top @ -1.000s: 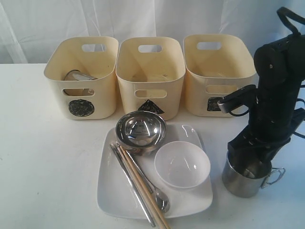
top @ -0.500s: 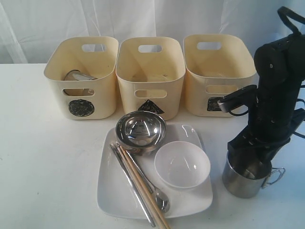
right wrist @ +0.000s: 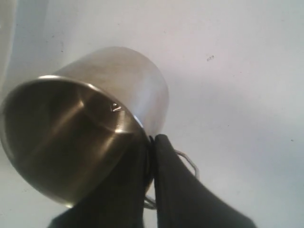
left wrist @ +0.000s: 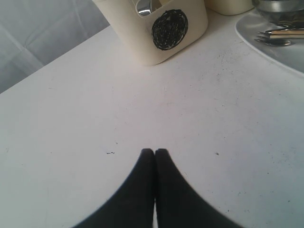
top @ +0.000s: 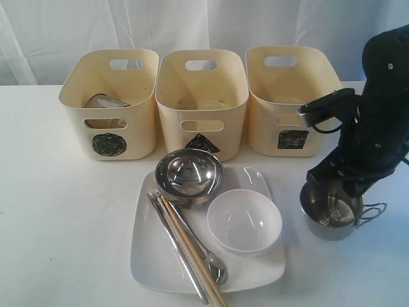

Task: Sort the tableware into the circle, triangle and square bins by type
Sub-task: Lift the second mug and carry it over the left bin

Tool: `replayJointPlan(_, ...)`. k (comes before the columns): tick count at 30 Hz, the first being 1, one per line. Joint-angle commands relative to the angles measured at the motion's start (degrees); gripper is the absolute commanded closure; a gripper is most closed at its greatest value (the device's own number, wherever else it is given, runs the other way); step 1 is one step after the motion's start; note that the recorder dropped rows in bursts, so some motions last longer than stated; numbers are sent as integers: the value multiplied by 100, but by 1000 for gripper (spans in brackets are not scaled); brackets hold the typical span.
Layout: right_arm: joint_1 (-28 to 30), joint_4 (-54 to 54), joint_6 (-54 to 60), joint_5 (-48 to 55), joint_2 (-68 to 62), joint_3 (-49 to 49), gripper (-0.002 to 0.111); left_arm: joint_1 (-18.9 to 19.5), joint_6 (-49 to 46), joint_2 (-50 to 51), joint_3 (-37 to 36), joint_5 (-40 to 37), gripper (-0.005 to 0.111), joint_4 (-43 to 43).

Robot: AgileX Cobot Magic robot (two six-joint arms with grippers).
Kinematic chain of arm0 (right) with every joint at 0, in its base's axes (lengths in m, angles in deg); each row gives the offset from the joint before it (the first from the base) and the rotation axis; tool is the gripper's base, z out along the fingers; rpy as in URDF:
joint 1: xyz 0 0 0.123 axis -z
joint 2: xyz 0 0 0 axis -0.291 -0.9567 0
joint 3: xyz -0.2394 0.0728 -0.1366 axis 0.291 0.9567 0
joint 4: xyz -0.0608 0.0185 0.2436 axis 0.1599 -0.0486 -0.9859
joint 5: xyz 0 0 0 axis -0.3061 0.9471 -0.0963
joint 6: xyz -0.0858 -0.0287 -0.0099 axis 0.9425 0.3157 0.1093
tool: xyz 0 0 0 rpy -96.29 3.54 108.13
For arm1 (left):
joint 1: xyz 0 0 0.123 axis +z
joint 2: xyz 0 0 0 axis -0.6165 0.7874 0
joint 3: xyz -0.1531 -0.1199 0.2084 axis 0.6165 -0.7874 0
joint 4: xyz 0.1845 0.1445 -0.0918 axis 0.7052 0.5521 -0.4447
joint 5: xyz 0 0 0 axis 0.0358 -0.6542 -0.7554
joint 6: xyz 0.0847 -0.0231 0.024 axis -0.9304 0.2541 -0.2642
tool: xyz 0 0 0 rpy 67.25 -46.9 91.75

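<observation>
My right gripper (top: 346, 194) is shut on the rim of a steel handled mug (top: 331, 215), one finger inside and one outside next to the wire handle. It holds the mug tilted just above the table, right of the plate. The right wrist view shows that mug (right wrist: 85, 123) pinched in the right gripper (right wrist: 153, 138). The white square plate (top: 150, 256) carries a steel bowl (top: 189, 176), a small white bowl (top: 244, 220), chopsticks (top: 192, 252) and a spoon (top: 217, 272). My left gripper (left wrist: 154, 151) is shut and empty over bare table near the circle bin (left wrist: 166, 33).
Three cream tubs stand in a row at the back: the circle bin (top: 108, 109) with another steel mug (top: 102, 102) inside, the triangle bin (top: 201, 105) and the square bin (top: 291, 102). A white curtain hangs behind them.
The right arm has risen, lifting the mug off the table and tilting it. The things on the plate have not moved.
</observation>
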Motion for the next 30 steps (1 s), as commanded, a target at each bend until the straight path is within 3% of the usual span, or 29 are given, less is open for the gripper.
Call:
replayJointPlan(1,31,-113,40,-31,220,7,108,-25,14,-26,-21,11,107,-17)
replayJointPlan(6,31,-272,64,-205,253,7,108,-25,14,-26,-21,11,107,-17)
replayJointPlan(16,31,-3559,2001,-1353,396,-223,108,-25,14,-26,-21,11,107,-17)
replayJointPlan(24,31,-3701,2143,-1634,396,-726,108,-25,14,-26,-21,11,107,-17)
replayJointPlan(30,31,-5491,3414,-2383,202,-1018,108,-25,14,-26,-21,11,107,-17)
